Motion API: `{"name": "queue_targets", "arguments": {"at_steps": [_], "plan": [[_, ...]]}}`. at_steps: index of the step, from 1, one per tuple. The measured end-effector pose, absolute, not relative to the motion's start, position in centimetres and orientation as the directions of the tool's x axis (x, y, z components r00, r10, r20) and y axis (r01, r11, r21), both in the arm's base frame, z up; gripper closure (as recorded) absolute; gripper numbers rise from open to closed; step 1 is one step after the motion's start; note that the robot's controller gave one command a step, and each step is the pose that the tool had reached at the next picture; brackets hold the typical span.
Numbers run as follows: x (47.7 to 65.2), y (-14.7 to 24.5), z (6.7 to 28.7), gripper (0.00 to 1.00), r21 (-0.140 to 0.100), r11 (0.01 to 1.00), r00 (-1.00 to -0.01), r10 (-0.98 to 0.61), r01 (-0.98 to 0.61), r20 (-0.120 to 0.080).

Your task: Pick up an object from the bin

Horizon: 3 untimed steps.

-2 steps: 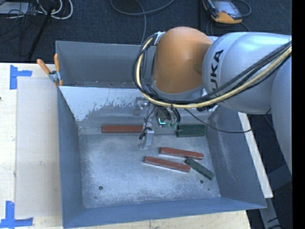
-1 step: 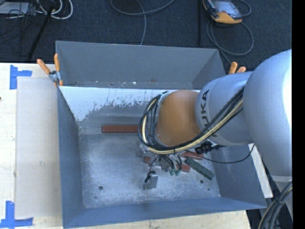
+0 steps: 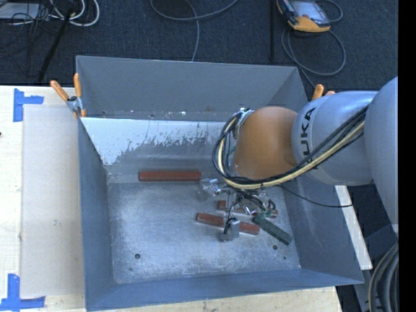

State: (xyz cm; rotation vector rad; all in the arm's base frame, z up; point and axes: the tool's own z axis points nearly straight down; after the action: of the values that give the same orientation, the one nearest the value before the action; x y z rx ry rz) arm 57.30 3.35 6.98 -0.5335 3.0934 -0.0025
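Note:
My gripper reaches down under the orange cover into the right half of the bin. Its fingertips sit on a small brown flat bar that lies on the bin floor. A second short brown piece lies just right of the fingertips, and a dark green stick angles away to the right of that. A small clear, shiny piece a little up and left is one of the gripper's own fingers. Whether anything sits between the fingers cannot be made out.
A long brown bar lies along the foot of the bin's back wall, left of the gripper. The arm and its orange cover hang over the bin's right side, with cables looping around the cover.

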Motion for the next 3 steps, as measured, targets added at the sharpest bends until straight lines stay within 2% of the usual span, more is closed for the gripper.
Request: {"name": "queue_targets", "arguments": {"at_steps": [1,2,3], "plan": [[57.21,3.54,6.96,1.0,0.001,0.943,-0.943,-0.333,-0.333,0.0],[57.22,3.55,6.96,0.0,0.001,0.943,-0.943,-0.332,-0.332,0.0],[57.23,3.56,6.98,1.0,0.001,0.944,-0.944,-0.331,-0.331,0.0]]}}
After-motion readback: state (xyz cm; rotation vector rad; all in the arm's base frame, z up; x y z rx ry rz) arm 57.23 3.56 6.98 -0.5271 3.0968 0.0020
